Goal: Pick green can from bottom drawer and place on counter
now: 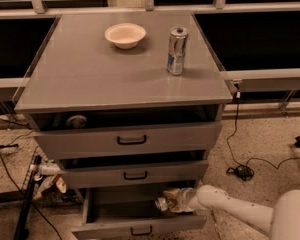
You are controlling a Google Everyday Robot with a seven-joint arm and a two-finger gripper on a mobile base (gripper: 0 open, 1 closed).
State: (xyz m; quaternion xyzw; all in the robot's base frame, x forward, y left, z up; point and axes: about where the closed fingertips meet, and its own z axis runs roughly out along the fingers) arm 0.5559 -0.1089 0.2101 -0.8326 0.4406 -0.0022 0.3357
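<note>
Gripper: the gripper (174,202) is reaching into the bottom drawer (140,227) on its right side. It is clenched.
Green can: the green can (162,204) is inside the bottom drawer, right against the gripper.
Bench: the bench (90,69) is well above the bottom drawer and carries a bowl (125,35) and a slim can (176,51).
Risk: a straight lift could knock the green can against the middle drawer (135,174), which overhangs the bottom drawer. A loose hold would drop it.

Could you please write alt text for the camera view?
The robot's hand reaches into the open bottom drawer of a grey cabinet, next to a small can. On the counter stand a white bowl and a tall can.
</note>
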